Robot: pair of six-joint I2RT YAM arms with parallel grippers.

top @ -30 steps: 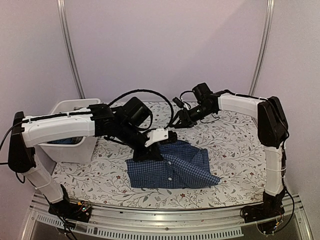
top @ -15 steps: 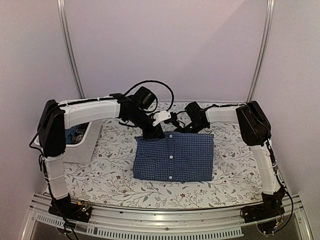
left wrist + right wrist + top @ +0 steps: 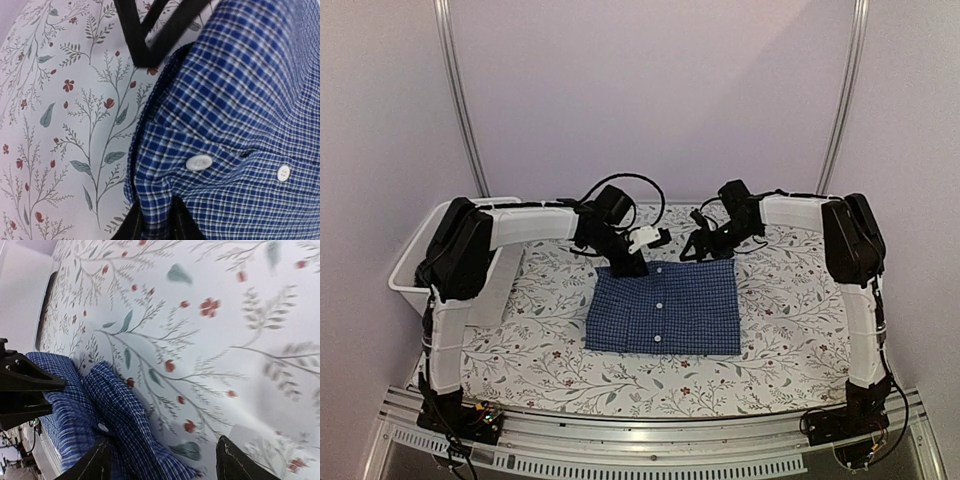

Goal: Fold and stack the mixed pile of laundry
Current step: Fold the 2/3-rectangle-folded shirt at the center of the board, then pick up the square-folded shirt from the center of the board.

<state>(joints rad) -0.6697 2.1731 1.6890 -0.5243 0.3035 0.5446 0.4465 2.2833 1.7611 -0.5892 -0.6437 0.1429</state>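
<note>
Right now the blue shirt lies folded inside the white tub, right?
Not quite. The shirt does lie folded, but on the flowery cloth, not inside the tub, which stands off to its left. The top view shows this.
</note>
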